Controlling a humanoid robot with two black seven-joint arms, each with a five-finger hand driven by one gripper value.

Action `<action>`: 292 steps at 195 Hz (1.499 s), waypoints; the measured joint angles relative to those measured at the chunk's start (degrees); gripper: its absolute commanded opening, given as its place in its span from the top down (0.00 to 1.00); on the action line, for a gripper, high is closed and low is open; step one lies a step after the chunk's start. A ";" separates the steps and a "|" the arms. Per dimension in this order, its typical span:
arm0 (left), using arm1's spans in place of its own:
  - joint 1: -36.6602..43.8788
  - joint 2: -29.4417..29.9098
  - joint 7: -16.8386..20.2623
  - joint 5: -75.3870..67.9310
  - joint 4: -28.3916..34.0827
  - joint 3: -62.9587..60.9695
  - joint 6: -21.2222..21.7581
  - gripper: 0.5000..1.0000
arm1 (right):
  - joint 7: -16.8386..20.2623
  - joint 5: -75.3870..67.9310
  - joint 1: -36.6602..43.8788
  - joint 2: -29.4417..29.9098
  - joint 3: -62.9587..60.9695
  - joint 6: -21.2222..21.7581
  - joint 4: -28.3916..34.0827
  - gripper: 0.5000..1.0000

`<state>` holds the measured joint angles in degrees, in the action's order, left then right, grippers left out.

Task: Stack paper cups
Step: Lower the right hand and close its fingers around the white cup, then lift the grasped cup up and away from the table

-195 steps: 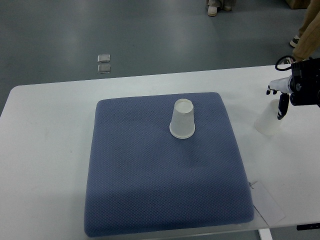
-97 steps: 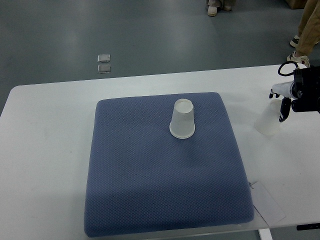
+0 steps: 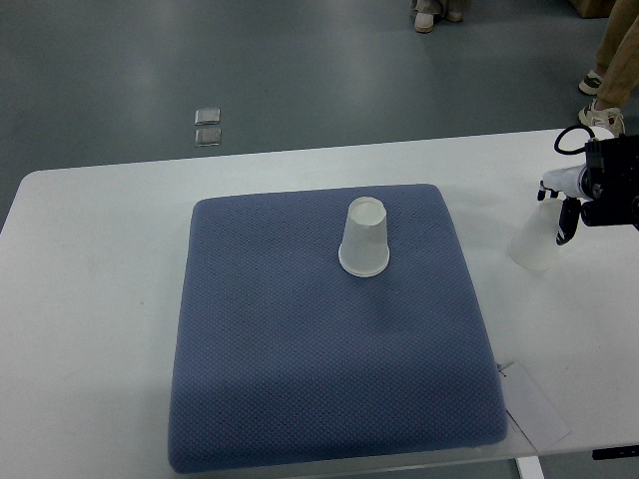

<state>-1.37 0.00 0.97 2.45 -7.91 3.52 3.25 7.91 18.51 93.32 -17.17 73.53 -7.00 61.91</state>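
Grey floor is showing beyond a white table (image 3: 100, 249), on which a blue textured mat (image 3: 319, 369) is lying. One translucent white paper cup (image 3: 364, 238) is standing upside down on the mat's far half, rim down and narrow base up. A second cup (image 3: 534, 242) of the same look is standing inverted on the bare table, right of the mat and well apart from the first.

The right hand (image 3: 574, 200) is being held at the picture's right edge, just over the second cup's top. Its fingers are spread open about the cup's top: two dark fingers and some white casing are visible against the cup. The left hand is not being shown.

Handling, judged: both cups are being taken as very light, thin-walled and easily crushed, with smooth, fairly slippery sides. Hold is best taken across the side wall near the stiffer closed base, with a gentle squeeze. The open rim is likely to deform.
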 measured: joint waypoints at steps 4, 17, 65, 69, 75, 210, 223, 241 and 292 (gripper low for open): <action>0.00 0.00 0.00 0.00 0.00 0.00 0.00 0.00 | 0.00 -0.06 -0.04 0.01 -0.12 0.00 -0.04 0.29; 0.00 0.00 0.00 0.00 0.00 0.00 0.00 0.00 | 0.00 -0.24 -0.25 0.02 -0.84 0.00 -0.23 0.30; 0.00 0.00 0.00 0.00 0.00 0.00 0.00 0.00 | 0.00 -0.33 -0.88 0.18 -1.78 0.05 -0.53 0.32; -0.01 0.00 0.00 0.00 0.00 0.00 0.00 0.00 | 0.00 -0.35 -0.94 0.19 -1.79 0.05 -0.58 0.32; -0.01 0.00 0.00 0.00 0.00 0.00 0.00 0.00 | 0.00 -0.35 -1.01 0.20 -1.80 0.05 -0.66 0.33; -0.02 0.00 0.00 0.00 0.00 0.00 0.00 0.00 | -0.03 -0.26 -1.64 0.01 -1.73 0.07 -1.02 0.73; -0.02 0.00 0.00 0.00 0.00 0.00 0.00 0.00 | -0.04 -0.24 -1.62 -0.11 -1.73 0.12 -1.02 0.73; -0.03 0.00 0.00 0.00 0.00 0.00 0.00 0.00 | -0.04 -0.20 -1.28 -0.40 -1.71 0.23 -1.01 0.73; -0.03 0.00 0.00 0.00 -0.01 0.00 0.00 0.00 | -0.08 -0.13 3.23 -2.82 -0.95 1.30 0.00 0.73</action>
<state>-1.40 0.00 0.97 2.45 -7.92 3.52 3.25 7.83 18.38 96.55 -19.99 72.58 -5.70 61.91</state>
